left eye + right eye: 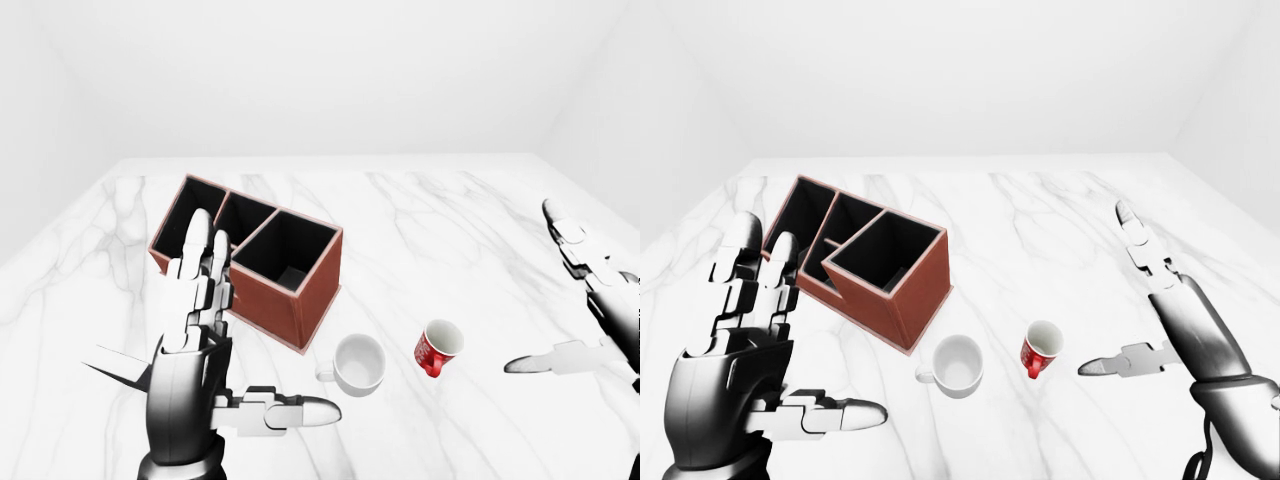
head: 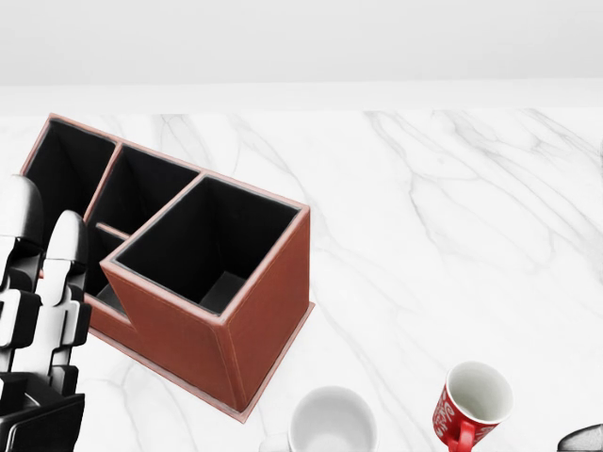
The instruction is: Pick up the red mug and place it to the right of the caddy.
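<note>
One small red ceramic mug (image 2: 471, 405) with white lettering (too small to read) stands on the white marble worktop (image 1: 440, 230) toward its near edge, just beside the single white ceramic mug (image 1: 957, 365) and apart from the reddish-brown four-compartment caddy (image 1: 285, 295). The robot's left hand (image 1: 195, 340) is raised, fingers spread and empty; the right hand (image 1: 1160, 320) hovers open beside the red mug, thumb pointing toward it, touching nothing.
</note>
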`<state>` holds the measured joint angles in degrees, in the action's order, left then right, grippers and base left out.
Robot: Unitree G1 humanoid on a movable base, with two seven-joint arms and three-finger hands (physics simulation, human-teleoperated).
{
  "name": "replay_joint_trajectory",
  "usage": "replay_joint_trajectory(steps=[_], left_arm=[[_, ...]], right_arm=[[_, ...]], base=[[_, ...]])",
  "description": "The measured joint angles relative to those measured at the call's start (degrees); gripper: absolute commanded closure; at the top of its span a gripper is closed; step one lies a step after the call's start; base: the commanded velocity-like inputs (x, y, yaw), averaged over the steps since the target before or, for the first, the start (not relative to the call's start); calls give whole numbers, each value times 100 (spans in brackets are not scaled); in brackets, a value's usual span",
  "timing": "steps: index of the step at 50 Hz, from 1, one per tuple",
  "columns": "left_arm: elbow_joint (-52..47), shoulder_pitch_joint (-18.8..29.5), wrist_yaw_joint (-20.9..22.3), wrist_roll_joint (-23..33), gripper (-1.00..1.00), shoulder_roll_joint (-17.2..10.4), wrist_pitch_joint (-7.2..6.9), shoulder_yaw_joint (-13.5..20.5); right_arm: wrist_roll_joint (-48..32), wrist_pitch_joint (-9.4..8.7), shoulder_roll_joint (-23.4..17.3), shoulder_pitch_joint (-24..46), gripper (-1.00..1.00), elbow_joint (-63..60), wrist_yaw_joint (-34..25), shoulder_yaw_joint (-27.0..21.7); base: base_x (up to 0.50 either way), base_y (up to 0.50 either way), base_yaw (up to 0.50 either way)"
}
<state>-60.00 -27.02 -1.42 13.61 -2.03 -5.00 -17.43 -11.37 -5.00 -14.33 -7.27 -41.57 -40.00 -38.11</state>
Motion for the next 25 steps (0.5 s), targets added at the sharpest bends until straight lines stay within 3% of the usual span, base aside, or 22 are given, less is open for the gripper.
replay_joint_trajectory(steps=[25], left_arm=[[0,-37,15,39,-100,11,0,-37]], right_arm=[[-495,0,283,-418,-100,855,0,-127]], base=[[0,0,0]])
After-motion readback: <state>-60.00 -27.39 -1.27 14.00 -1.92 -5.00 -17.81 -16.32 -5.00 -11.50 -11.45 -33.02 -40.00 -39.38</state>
